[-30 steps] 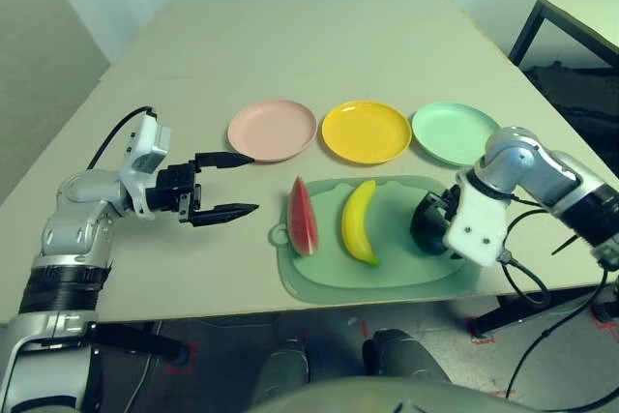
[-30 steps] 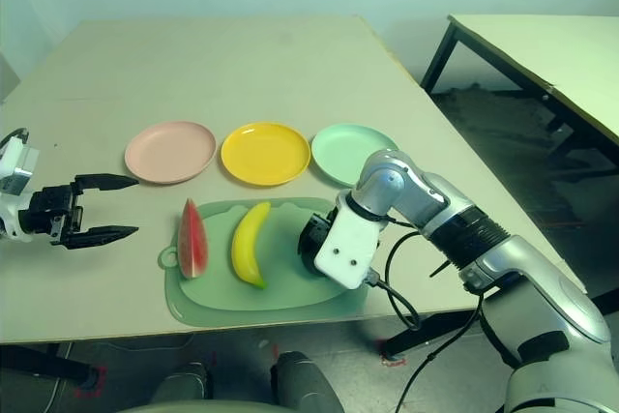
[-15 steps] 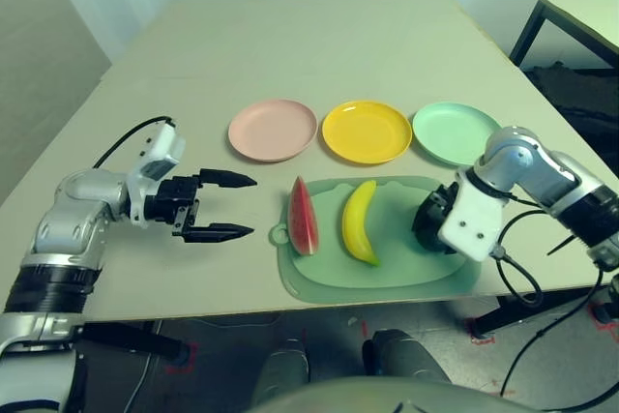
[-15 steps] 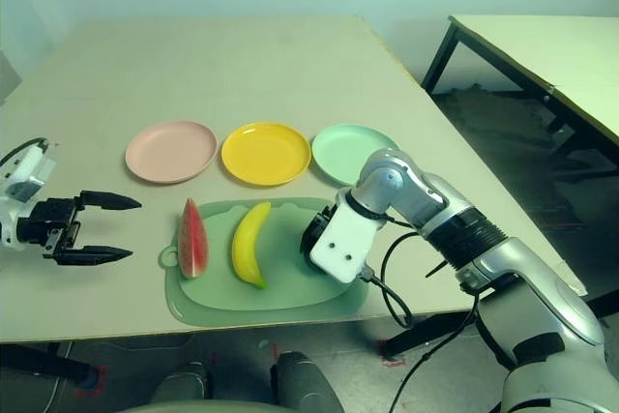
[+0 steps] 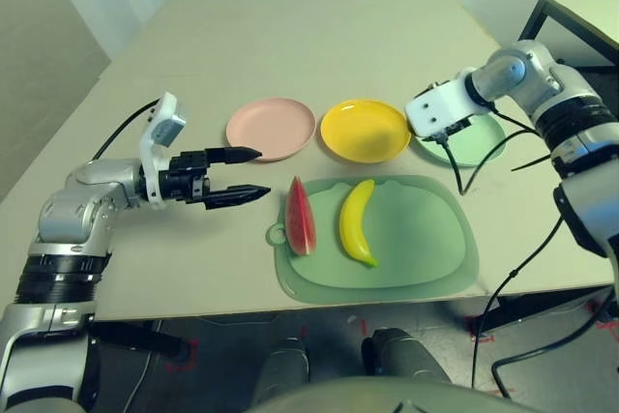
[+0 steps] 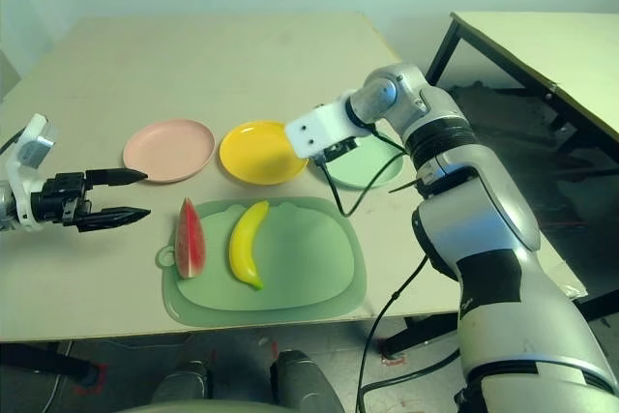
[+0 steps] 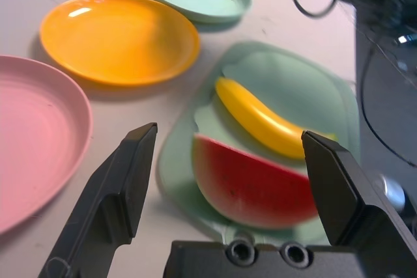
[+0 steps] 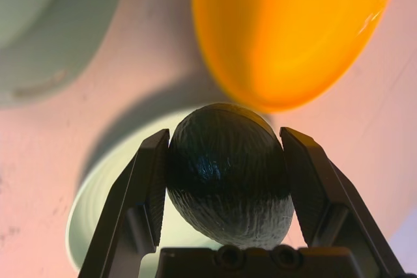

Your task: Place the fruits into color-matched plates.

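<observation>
My right gripper (image 8: pixel 225 136) is shut on the dark green avocado (image 8: pixel 225 180) and holds it just above the mint green plate (image 6: pixel 375 163), near that plate's edge beside the yellow plate (image 5: pixel 366 130). The pink plate (image 5: pixel 271 128) is the leftmost of the row. On the green mat (image 5: pixel 426 239) the red watermelon wedge (image 5: pixel 299 217) stands on its rind, and the yellow banana (image 5: pixel 356 221) lies to its right. My left gripper (image 5: pixel 263 171) is open, low over the table, left of the watermelon and pointing at it.
Black cables (image 5: pixel 462 166) hang from my right wrist across the mint plate's front and the mat's far right corner. A second table (image 5: pixel 580 7) stands at the back right. The mat lies close to the table's front edge.
My right arm has lifted the avocado off the mat and carried it back to above the mint green plate. My left gripper has edged right toward the watermelon, still open.
</observation>
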